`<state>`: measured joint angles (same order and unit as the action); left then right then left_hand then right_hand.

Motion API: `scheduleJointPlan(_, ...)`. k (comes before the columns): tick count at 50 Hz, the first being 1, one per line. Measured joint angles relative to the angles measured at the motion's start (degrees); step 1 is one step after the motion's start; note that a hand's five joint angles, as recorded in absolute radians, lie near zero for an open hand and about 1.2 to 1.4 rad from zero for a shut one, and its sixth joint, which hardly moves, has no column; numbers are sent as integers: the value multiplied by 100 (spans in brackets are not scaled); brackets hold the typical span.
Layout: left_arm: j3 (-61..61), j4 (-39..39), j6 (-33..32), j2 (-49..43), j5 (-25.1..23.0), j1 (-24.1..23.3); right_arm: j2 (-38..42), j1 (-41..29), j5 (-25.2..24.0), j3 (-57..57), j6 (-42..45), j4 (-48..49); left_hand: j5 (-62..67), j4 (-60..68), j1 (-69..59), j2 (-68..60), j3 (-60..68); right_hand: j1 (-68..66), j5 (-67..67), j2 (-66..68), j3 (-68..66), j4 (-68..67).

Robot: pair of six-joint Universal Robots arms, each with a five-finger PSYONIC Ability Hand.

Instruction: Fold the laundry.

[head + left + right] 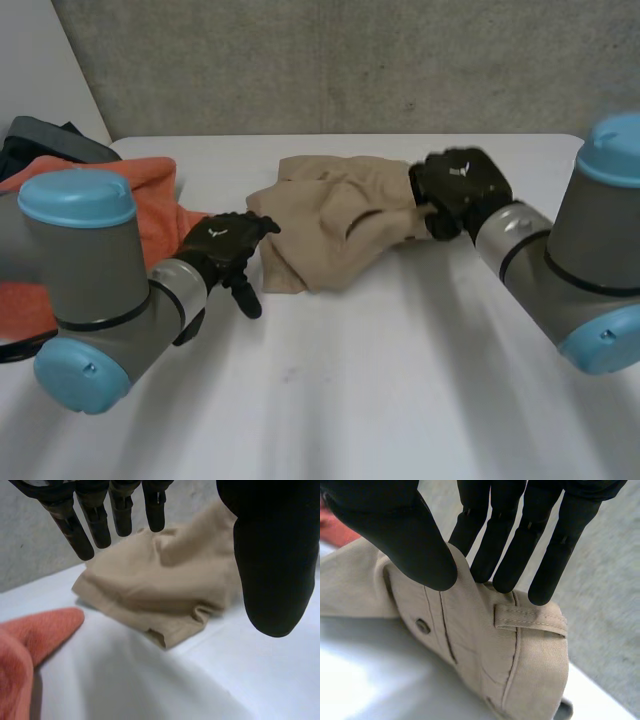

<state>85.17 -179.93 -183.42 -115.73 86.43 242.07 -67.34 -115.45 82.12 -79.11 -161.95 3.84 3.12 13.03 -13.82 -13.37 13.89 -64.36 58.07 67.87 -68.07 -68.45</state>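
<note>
Pinching shorts (520, 670) near their belt loop (530, 617): right hand (395, 530).

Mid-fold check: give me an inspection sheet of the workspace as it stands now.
Surface: white table, carrying all the laundry.
Job's things: khaki trousers bunched mid-table, waistband with belt loop and button at the right robot hand; orange towel crumpled beside them, on the left robot hand's side.
Clutter: dark grey cloth item behind the towel, kind unclear.
Robot hands: left open, fingers straight over the trousers' edge nearest the towel, contact unclear; right pinches the waistband between thumb and fingers.
Cables: a black one by the left arm.
Surroundings: grey concrete wall behind the table.
</note>
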Motion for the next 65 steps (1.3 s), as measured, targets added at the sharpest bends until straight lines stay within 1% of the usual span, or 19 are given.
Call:
scheduleJointPlan(4, 42, 160, 423, -19, 247, -35, -125, -225, 213, 343, -382, -9, 0, -32, 8, 44, -14, 0, 0, 0, 0, 1)
scheduleJointPlan(9, 4, 337, 859, -115, 427, -71, -164, -539, 445, 751, -689, -53, 0, -145, 160, 151, -175, 0, 0, 1, 0, 1)
scheduleJointPlan(14, -83, 403, 1045, -229, 487, -108, -150, -732, 590, 988, -755, -101, 0, -144, 160, 151, -175, 0, 0, 0, 0, 1)
scheduleJointPlan(16, -253, 439, 1169, -399, 517, -180, -110, -960, 776, 1238, -750, -149, 0, -144, 160, 151, -175, 0, 0, 0, 0, 1)
scheduleJointPlan(20, -516, 465, 1301, -631, 571, -287, -59, -1187, 985, 1455, -684, -179, 0, -145, 160, 151, -175, 0, 0, 5, 0, 0)
scheduleJointPlan(23, -750, 484, 1412, -818, 678, -358, -26, -1344, 1133, 1589, -630, -219, 0, -145, 160, 151, -175, 0, 0, 34, 0, 0)
scheduleJointPlan(26, -1034, 505, 1536, -1027, 901, -427, -19, -1478, 1239, 1685, -603, -282, 0, -145, 160, 151, -175, 0, 0, 48, 0, 0)
scheduleJointPlan(33, -1660, 561, 1723, -1441, 1448, -561, -98, -1584, 1291, 1694, -711, -394, 0, -145, 160, 151, -175, 0, 0, 50, 0, 0)
scheduleJointPlan(39, -2095, 827, 1893, -1696, 1618, -634, -244, -1563, 1267, 1611, -856, -419, 0, -145, 160, 151, -175, 0, 0, 50, 0, -1)
scheduleJointPlan(47, -2332, 1190, 2358, -1764, 1837, -769, -440, -1586, 1240, 1522, -991, -459, 0, -145, 160, 151, -175, 0, 0, 50, 0, -1)
scheduleJointPlan(52, -2426, 1198, 2460, -1634, 2351, -814, -638, -1626, 1197, 1403, -1079, -446, 0, -145, 160, 151, -175, 0, 0, 50, 0, -1)
scheduleJointPlan(55, -2445, 1177, 2457, -1516, 2573, -771, -721, -1605, 1171, 1341, -1098, -433, 0, -145, 160, 151, -175, 0, 0, 54, 0, -1)
scheduleJointPlan(58, -2444, 1154, 2437, -1430, 2609, -721, -761, -1574, 1140, 1300, -1108, -427, 0, -145, 160, 151, -175, 0, 0, 54, 0, -1)
scheduleJointPlan(60, -2441, 1134, 2419, -1382, 2543, -687, -776, -1553, 1113, 1273, -1115, -424, 0, -145, 160, 151, -175, 0, 0, 54, 0, -1)
scheduleJointPlan(65, -2456, 1098, 2408, -1395, 2143, -707, -772, -1556, 1075, 1244, -1150, -422, 0, -145, 160, 151, -175, 0, 0, 54, 0, -2)
